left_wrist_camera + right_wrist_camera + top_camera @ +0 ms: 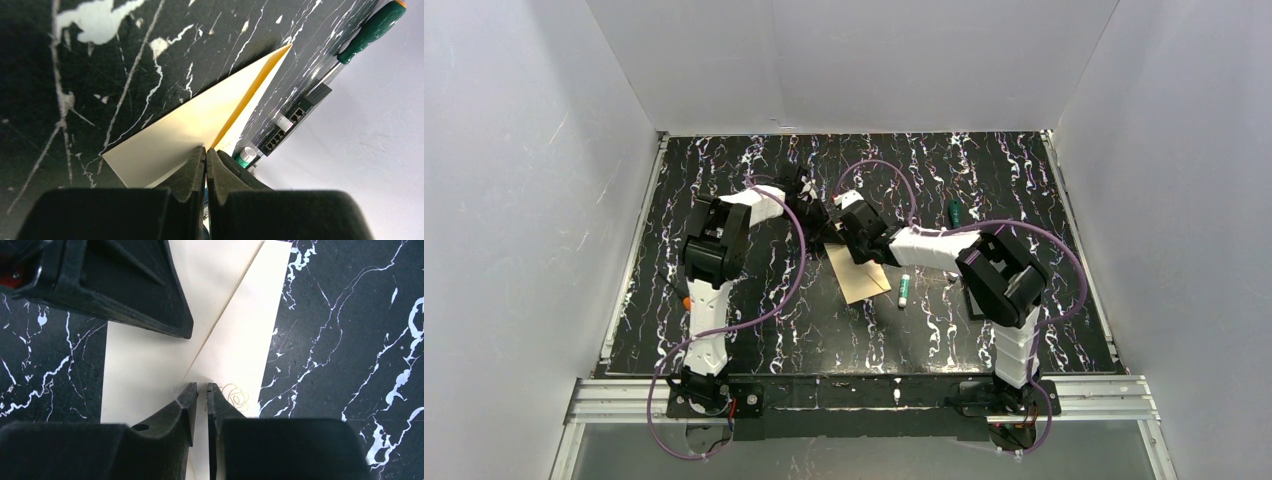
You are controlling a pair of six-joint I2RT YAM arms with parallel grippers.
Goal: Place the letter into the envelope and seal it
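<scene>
Your pale cream paper envelope lies flat near the middle of the black marbled worktop, a touch toward the near edge, with its V-shaped flap line and a small gold rose emblem facing up. Your left gripper has its fingers pressed together right at the envelope's raised flap edge; I can't tell whether paper sits between them. Your right gripper is all but closed too, tips down on the flap's point beside the rose. Just right of the envelope lies a green stick with a white cap, and beyond it, toward the far right corner, a green-handled screwdriver.
</scene>
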